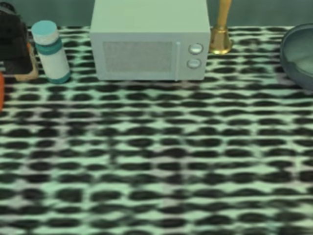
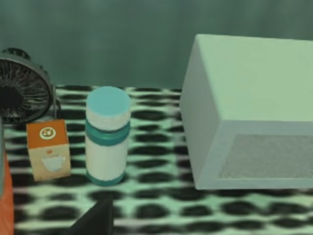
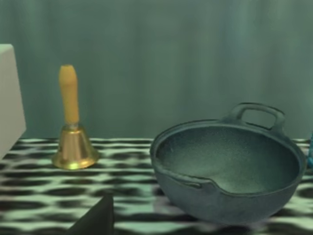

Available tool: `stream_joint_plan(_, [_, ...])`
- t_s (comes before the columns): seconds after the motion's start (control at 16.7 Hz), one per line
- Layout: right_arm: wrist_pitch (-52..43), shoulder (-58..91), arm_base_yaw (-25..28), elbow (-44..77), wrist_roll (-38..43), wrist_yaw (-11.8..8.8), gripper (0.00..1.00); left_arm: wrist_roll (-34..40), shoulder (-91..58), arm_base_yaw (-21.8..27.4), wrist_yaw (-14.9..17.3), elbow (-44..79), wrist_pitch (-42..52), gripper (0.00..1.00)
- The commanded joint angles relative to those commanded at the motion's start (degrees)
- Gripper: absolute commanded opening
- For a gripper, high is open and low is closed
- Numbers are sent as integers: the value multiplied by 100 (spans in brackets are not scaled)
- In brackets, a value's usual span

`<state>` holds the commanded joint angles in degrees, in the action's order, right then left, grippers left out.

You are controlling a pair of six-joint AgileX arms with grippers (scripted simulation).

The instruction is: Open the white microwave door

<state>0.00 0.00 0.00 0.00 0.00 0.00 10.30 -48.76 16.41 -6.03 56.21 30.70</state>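
White microwave door (image 1: 138, 57) – shut, facing forward

Open table (image 1: 156, 161) before microwave door (image 1: 137, 58), bottle (image 1: 51, 51) left, bell (image 1: 221, 34) right

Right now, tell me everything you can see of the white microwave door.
The white microwave door is a flat pale white panel filling most of the white microwave front, with a grey speckled mesh window and a slim vertical handle beside the narrow panel with two silver knobs. It looks shut, flush with the front. No gripper touches it; only part of the left arm appears in the top view.
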Motion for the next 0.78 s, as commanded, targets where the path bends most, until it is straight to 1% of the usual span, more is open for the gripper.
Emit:
stream_joint_plan(0.48, [0, 0, 0, 0, 0, 0, 100, 1445, -4079, 1281, -548, 5099, 1880, 100])
stream_joint_plan(0.78, [0, 0, 0, 0, 0, 0, 100, 2171, -6654, 1929, -936, 7461, 3108, 100])
